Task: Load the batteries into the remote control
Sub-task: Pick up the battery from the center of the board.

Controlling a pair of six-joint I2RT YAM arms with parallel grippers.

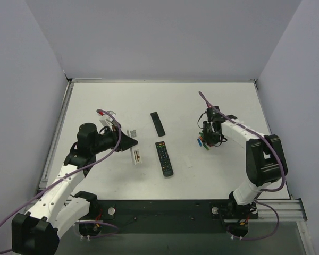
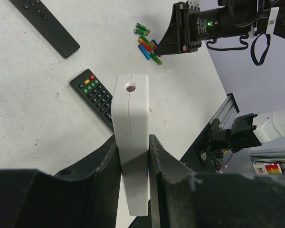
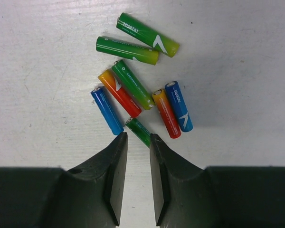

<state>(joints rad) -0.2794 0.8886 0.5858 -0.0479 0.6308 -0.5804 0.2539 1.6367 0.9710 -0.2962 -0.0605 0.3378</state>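
Here we see the left gripper [image 2: 133, 138] pinching the remote control [image 2: 130, 104]; the right gripper [image 3: 138, 138], narrowly spread, straddles one green cell [image 3: 137, 127] at the edge of the batteries [image 3: 128, 84].

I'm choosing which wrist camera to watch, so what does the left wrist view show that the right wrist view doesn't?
Only the left wrist view shows the white remote control clamped in the left gripper, a black remote with coloured buttons and a slimmer black remote. Only the right wrist view is close enough to count eight batteries, with one green cell ending between the tips of the right gripper. Both show the battery pile, the right gripper over it and the white table.
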